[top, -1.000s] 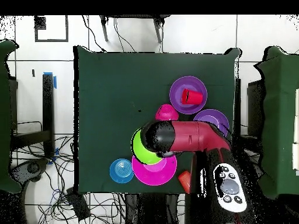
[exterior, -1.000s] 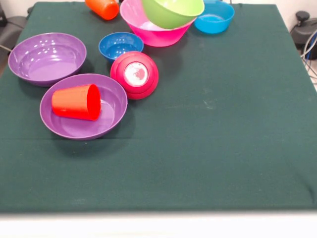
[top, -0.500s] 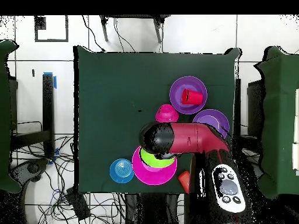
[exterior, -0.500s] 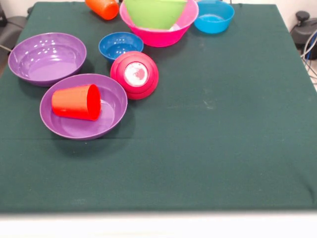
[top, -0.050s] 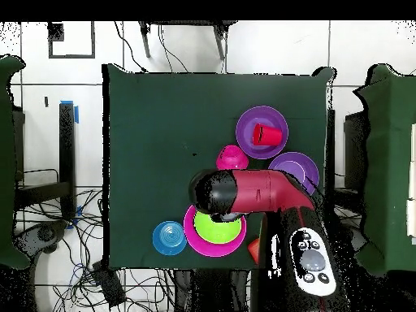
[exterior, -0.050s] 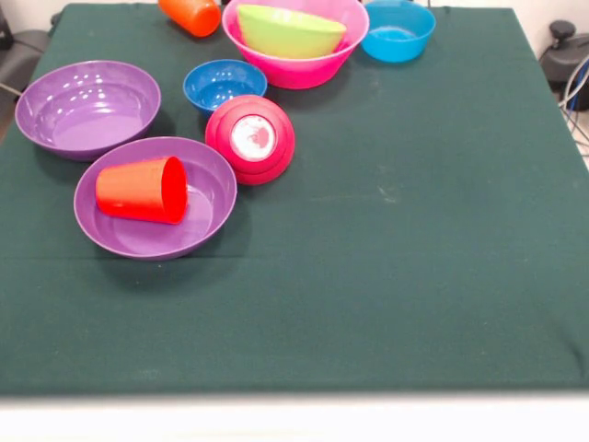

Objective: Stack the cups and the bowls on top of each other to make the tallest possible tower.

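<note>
Bowls and cups lie scattered over the far-left part of the green worktop (exterior, -0.050s: 414, 276), not yet built into a tower. A lime green bowl (exterior, -0.050s: 290, 30) sits tilted inside the big pink bowl (exterior, -0.050s: 304, 66) at the far edge, with a light blue bowl (exterior, -0.050s: 398, 30) just beside them and an orange cup (exterior, -0.050s: 190, 14) on its side at the far edge. A small dark blue bowl (exterior, -0.050s: 224, 84) stands near a small crimson bowl (exterior, -0.050s: 250, 138) tipped on its rim. Two purple bowls sit at the left: one empty (exterior, -0.050s: 87, 106), the other (exterior, -0.050s: 156, 230) holding a red cup (exterior, -0.050s: 143, 190) lying on its side.

All look like light, stiff, glossy plastic, likely slippery; a pinch across a rim or a cup's wall seems the surest hold.

From overhead, the red arm (top, -0.050s: 260, 191) reaches over the nested bowls. Its hand is hidden beneath the black wrist, so I cannot tell whether it is spread or closed, or whether it touches anything.
</note>
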Motion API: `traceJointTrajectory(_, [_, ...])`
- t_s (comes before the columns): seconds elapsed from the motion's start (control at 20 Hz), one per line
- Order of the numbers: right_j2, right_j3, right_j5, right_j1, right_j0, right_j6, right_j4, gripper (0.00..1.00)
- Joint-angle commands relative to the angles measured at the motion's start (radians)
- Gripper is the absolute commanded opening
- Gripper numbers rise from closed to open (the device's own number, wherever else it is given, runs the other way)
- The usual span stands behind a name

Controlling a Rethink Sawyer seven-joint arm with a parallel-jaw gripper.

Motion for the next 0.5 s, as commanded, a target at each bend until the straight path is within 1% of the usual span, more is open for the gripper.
traceJointTrajectory(0.05, [0.085,-0.166,0.178,-0.002,0.071,0.043,0.021,1.0])
traceJointTrajectory(0.1, [0.088,-0.197,0.194,0.008,0.08,0.046,0.021,1.0])
traceJointTrajectory(0.2, [0.101,-0.257,0.194,0.027,0.09,0.045,0.021,1.0])
traceJointTrajectory(0.3, [0.112,-0.322,0.164,0.052,0.101,0.039,0.008,1.0])
traceJointTrajectory(0.5, [0.111,-0.45,0.188,0.092,0.137,0.047,-0.012,1.0])
